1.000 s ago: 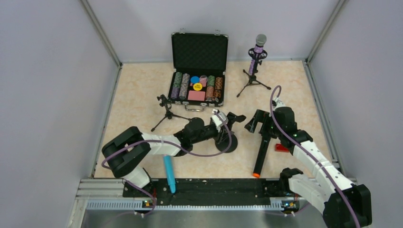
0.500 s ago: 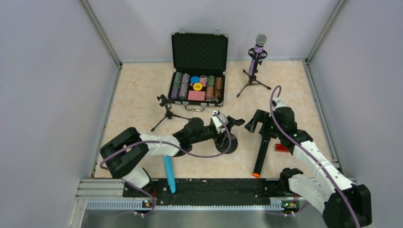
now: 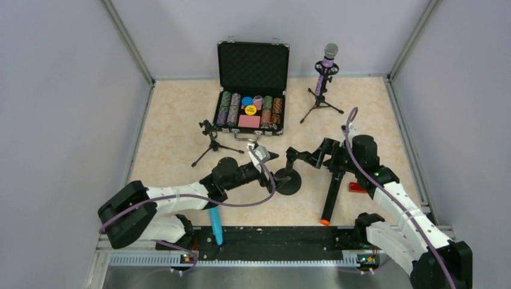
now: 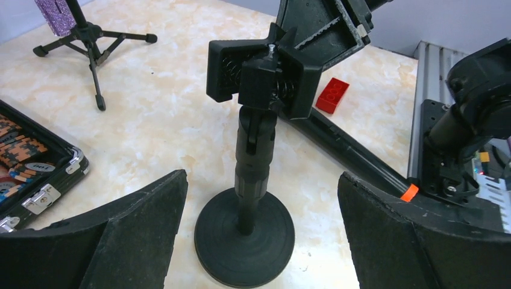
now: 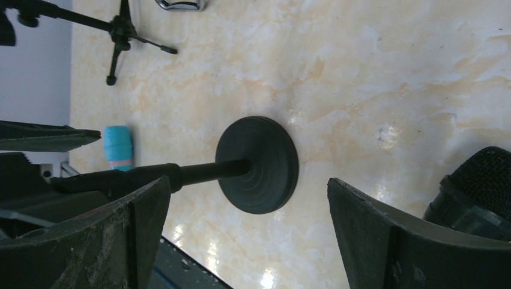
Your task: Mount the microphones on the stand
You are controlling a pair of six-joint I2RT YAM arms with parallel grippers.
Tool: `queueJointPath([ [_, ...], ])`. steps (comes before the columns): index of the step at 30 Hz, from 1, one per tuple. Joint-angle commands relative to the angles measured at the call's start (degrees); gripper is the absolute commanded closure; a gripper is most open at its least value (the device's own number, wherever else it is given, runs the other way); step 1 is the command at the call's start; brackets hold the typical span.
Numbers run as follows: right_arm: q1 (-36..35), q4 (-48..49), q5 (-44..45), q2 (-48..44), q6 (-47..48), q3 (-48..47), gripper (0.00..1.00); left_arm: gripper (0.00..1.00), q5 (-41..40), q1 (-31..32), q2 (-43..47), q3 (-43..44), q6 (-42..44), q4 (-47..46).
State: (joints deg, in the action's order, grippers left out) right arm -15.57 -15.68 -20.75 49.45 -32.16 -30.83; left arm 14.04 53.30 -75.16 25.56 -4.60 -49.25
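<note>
Your left arm sits further back than a second ago, and the left gripper (image 4: pixel 261 180), then closed at the round-base stand (image 3: pixel 288 180), now gapes wide, holding nothing. Your right gripper (image 5: pixel 249 180): fully spread, empty, near the stand's spring clip (image 4: pixel 265 75). Done, one of three: glittery purple microphone (image 3: pixel 326 66), upright in the far tripod stand (image 3: pixel 319 105). Left for you: matte black microphone (image 3: pixel 332 192), orange-ended, and smooth turquoise microphone (image 3: pixel 214 224), both down on the marbled table (image 3: pixel 181 120).

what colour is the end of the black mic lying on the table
Orange. The black microphone shows its end ring best in the left wrist view.
</note>
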Motion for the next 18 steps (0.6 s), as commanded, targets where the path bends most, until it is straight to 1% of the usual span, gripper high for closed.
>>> queueJointPath([
  [1,0.5,2.7,-2.1,-3.6,-5.6,-0.3,0.01,0.01,-1.2,0.0,7.0,-1.1,-2.9,6.7],
  [4,0.8,2.5,-2.4,-5.0,-8.2,-0.5,0.01,0.01,-1.3,0.0,12.5,-1.5,-3.1,15.3],
  [7,0.9,-0.7,-2.6,-4.5,-8.7,-2.3,0.01,0.01,-3.5,0.0,19.6,-2.6,-1.6,22.1],
  [10,0.8,-7.4,0.3,-3.6,-8.1,-4.8,0.02,0.01,-8.9,0.0,26.6,-3.5,-1.2,29.0],
  [13,0.9,-13.3,3.0,-2.5,-7.3,-7.5,0.05,0.01,-15.3,-0.1,33.3,-5.0,-1.2,33.6],
  [15,0.9,-18.1,5.4,-1.5,-6.6,-10.1,0.06,0.01,-20.0,-0.1,36.9,-6.0,-1.5,35.4],
  [18,0.9,-24.7,10.2,0.2,-5.5,-14.0,0.07,0.01,-24.7,-0.1,40.2,-7.3,-1.7,36.9],
])
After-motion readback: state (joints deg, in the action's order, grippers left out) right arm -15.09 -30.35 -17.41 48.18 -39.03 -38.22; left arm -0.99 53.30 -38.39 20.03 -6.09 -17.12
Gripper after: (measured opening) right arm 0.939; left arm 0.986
